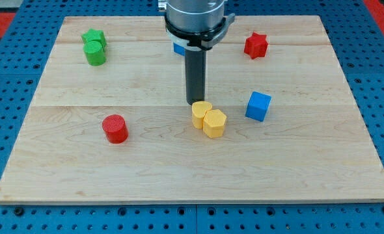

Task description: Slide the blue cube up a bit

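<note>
The tool is just a rod w/ no jaws; nothing is held. My tip is seen touching the yellow blocks, left of the blue cube on the worktop. Approach step: tip must be brought to the cube's near side in this view, then pushed up the board.

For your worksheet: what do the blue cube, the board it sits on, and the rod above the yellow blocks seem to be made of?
Blue cube: probably painted wood or plastic, given its even matte colour and crisp edges. Board: light wood, with visible grain and plank seams. Rod, my tip just above the yellow blocks: dark, smooth, likely metal or plastic.
</note>
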`<state>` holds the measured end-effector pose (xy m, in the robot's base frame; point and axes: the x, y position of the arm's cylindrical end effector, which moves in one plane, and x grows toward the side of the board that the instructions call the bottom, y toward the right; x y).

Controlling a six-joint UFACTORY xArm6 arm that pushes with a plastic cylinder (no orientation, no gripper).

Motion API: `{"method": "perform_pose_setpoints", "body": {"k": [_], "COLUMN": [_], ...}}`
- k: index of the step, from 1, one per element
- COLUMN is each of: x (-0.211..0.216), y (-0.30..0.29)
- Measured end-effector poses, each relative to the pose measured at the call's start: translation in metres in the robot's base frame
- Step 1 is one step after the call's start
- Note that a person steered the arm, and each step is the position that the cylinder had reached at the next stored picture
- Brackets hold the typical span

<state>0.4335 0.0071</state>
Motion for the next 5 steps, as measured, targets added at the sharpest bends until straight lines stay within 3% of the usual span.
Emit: {"method": "perform_pose_setpoints", "body": {"k": [3, 4, 5], "x": [-0.002, -0.024, -0.043], "y": [-0.013, -0.042, -0.025]}}
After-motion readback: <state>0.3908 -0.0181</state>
